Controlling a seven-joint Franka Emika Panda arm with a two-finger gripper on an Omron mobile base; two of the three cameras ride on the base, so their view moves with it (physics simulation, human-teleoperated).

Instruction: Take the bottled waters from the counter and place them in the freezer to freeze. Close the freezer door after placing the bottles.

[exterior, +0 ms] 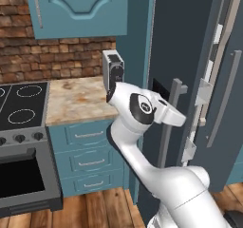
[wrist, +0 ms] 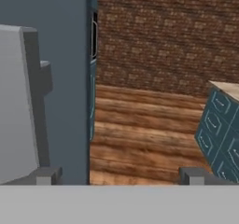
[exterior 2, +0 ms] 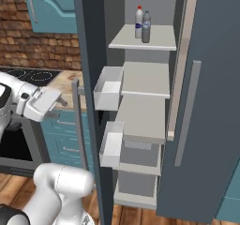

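Both bottled waters stand on the freezer's (exterior 2: 146, 78) top shelf: the whitish one with a red cap (exterior 2: 138, 22) and the grey-blue one (exterior 2: 146, 27) beside it. The freezer door (exterior 2: 90, 102) is swung open, with white bins (exterior 2: 109, 93) on its inner face. My gripper (wrist: 119, 176) is open and holds nothing, at the door's outer face (exterior: 182, 56). The door's grey bar handle (wrist: 21, 101) lies just outside my left fingertip (wrist: 44, 175). My hand (exterior 2: 49, 102) hangs left of that handle (exterior 2: 78, 125). The marbled counter (exterior: 76, 101) has no bottles on it.
A black stove (exterior: 21, 106) sits left of the counter, with teal drawers (exterior: 90, 148) below it. A teal wall cupboard (exterior: 78, 8) hangs above. The appliance's right-hand door (exterior 2: 208, 102) with its own handle (exterior 2: 187, 111) stays shut. The floor is wood (wrist: 140, 139).
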